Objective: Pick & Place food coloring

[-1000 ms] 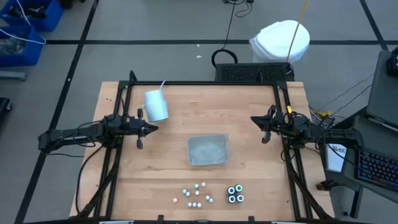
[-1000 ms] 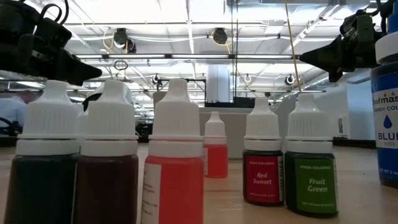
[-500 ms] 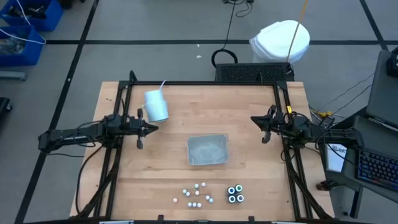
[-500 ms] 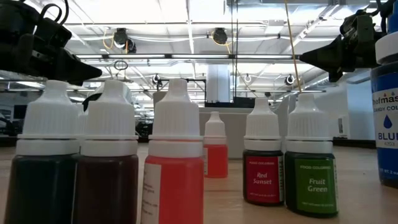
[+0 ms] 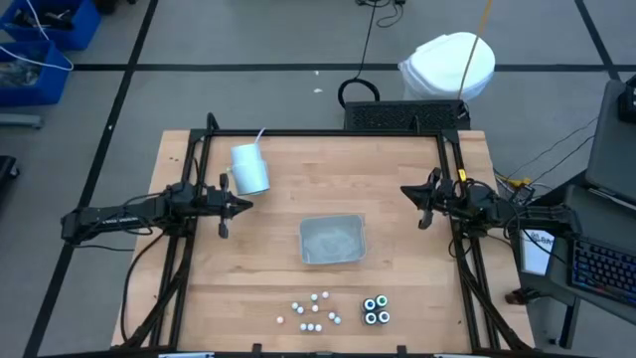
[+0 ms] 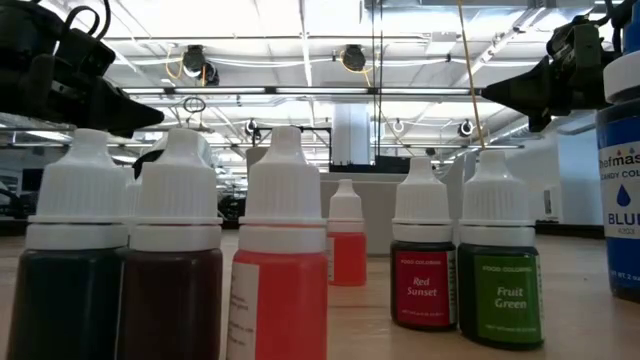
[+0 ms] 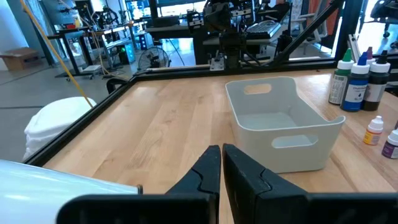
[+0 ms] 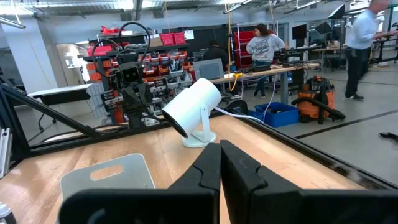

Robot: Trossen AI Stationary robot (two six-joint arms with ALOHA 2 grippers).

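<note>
The food coloring stands upright on its bases near the table's front edge: several tiny white-capped bottles (image 5: 313,310) and, to their right, a cluster of larger dark round bottles (image 5: 376,310). The low view shows them close up, among them a red one (image 6: 278,250) and a green one (image 6: 499,255). My left gripper (image 5: 246,206) hovers shut at the table's left side, and its wrist view shows the fingertips together (image 7: 221,163). At the table's right side my right gripper (image 5: 405,191) hovers shut (image 8: 220,158). Both are far from the bottles and hold nothing.
A light grey bin (image 5: 332,240) sits in the table's middle, between the grippers and the bottles. A white lamp with a cord (image 5: 249,167) stands at the far left, close to my left gripper. A black frame (image 5: 328,132) rims the table. People move in the room behind.
</note>
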